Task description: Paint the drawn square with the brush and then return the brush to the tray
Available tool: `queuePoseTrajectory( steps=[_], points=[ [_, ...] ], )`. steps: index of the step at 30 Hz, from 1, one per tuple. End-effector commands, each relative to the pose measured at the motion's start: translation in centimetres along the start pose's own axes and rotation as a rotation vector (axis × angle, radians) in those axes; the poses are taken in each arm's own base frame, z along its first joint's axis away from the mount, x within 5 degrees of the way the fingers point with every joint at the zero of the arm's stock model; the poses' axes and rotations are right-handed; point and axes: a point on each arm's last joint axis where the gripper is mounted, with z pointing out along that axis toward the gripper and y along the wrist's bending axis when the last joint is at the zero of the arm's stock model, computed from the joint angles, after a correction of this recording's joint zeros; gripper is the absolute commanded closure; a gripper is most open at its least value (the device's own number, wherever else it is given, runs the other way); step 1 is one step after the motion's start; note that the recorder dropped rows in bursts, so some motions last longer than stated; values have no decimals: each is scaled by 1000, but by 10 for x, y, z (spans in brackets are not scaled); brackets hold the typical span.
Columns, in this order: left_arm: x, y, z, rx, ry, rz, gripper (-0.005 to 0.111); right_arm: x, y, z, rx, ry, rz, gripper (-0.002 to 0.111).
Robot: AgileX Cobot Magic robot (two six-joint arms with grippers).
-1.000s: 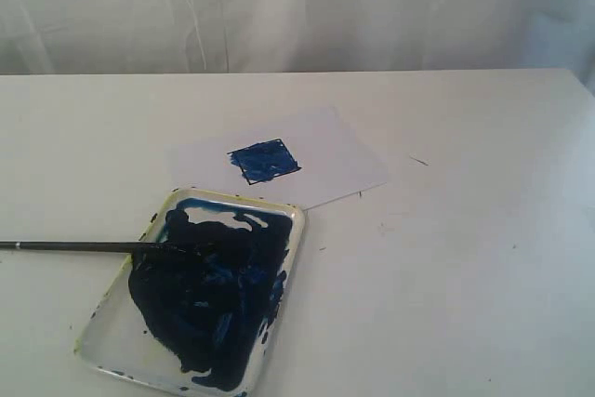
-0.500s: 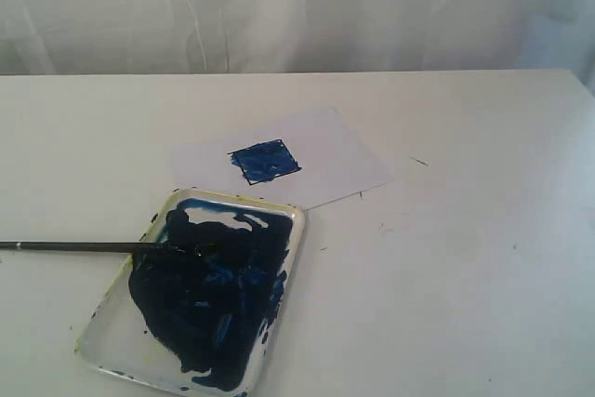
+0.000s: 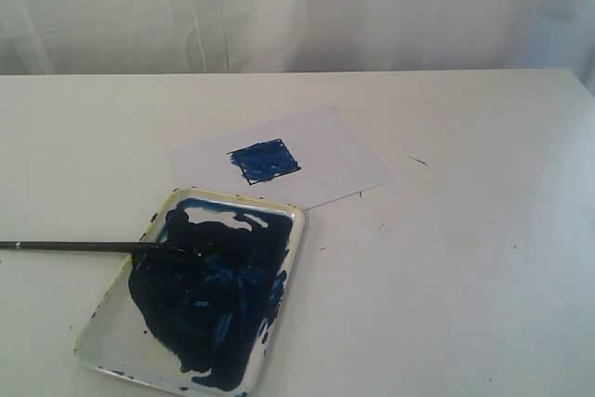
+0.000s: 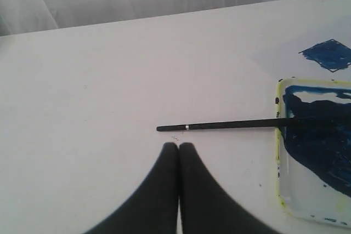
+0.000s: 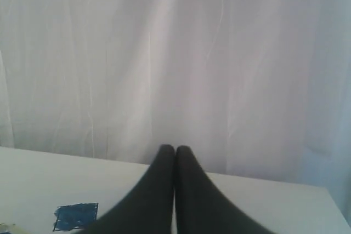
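Exterior view: we see the thin black brush [image 3: 84,247] lying with its bristles in the glossy, blue-smeared, round-cornered tray [image 3: 296,222] and its handle out over the left rim. Beyond lies the drawn square [image 3: 265,161], filled blue, on matte paper [image 3: 344,160]. Left wrist view: the left gripper [image 4: 179,145] has its tapered fingers together, empty, clear of the handle. Right wrist view: the right gripper [image 5: 175,148] is likewise closed, holding nothing.

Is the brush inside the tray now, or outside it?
Half in. The brush has its tip in the blue paint of the tray; its handle crosses the rim and extends over the table.
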Motion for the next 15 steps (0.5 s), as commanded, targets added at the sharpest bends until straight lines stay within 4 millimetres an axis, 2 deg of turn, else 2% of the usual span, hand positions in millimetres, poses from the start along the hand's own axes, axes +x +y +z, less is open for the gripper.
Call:
queuePoseTrajectory(
  steps=[1,4,8,10,12,15],
  points=[
    [24,-8,36,68,-59,-96,107,28,0,10,5,-100,-57,108],
    [42,-7,58,42,-112,-115,107,55,0,15,5,-88,-195,108],
    [57,-5,72,0,-160,-91,107,89,0,17,-3,1,-204,108],
    [69,-4,81,-16,-195,-95,107,89,-1,17,-1,-7,-135,108],
    [80,-4,88,-29,-216,-93,107,95,-1,17,-1,57,-89,108],
    [83,-5,89,-30,-180,-29,107,99,-1,16,-2,102,-88,108]
  ],
)
